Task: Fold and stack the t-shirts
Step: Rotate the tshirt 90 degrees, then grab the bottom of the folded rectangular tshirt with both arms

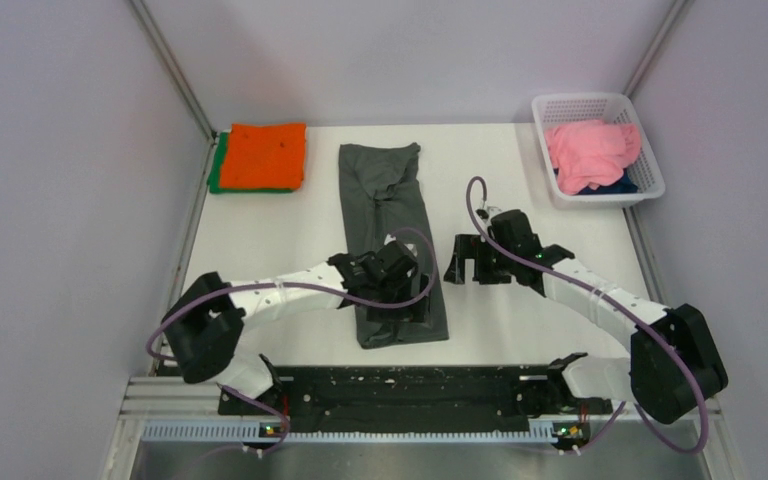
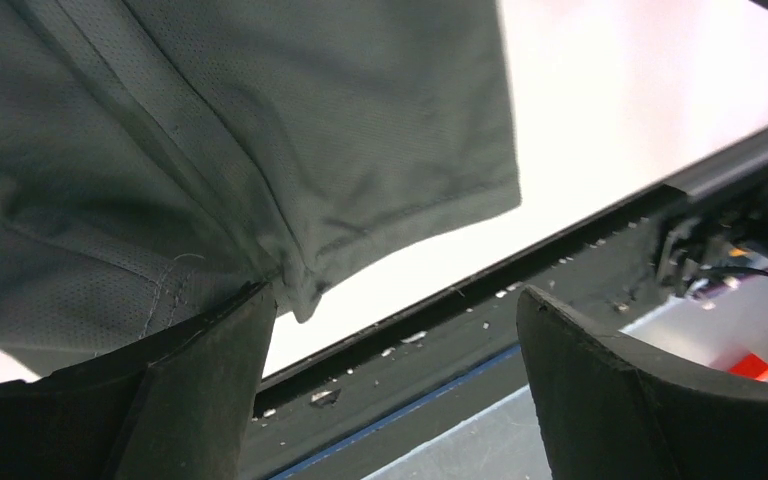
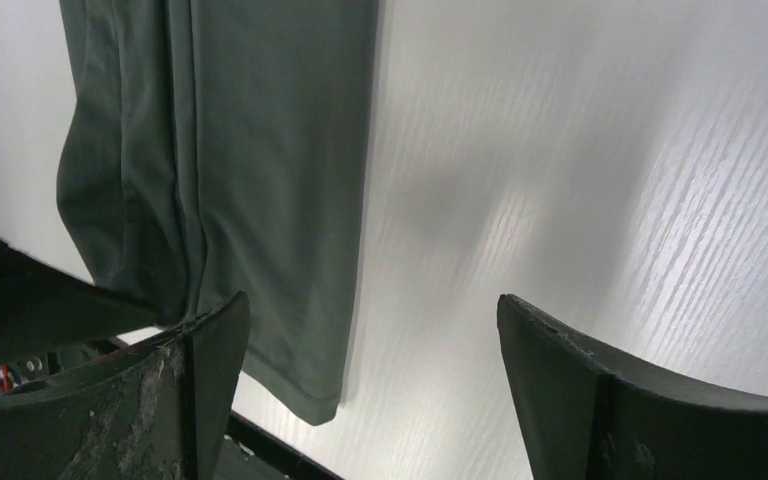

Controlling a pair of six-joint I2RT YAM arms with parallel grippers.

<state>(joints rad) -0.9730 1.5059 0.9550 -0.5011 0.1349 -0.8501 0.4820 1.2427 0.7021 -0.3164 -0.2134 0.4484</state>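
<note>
A dark grey t-shirt lies folded into a long narrow strip down the middle of the table. It also shows in the left wrist view and the right wrist view. My left gripper hovers open over the strip's near end, nothing between the fingers. My right gripper is open and empty just right of the strip, over bare table. An orange t-shirt lies folded on a green one at the back left. A pink t-shirt and a navy one lie in the basket.
A white lattice basket stands at the back right corner. The table's near edge meets a black rail between the arm bases. Grey walls close in the left, back and right sides.
</note>
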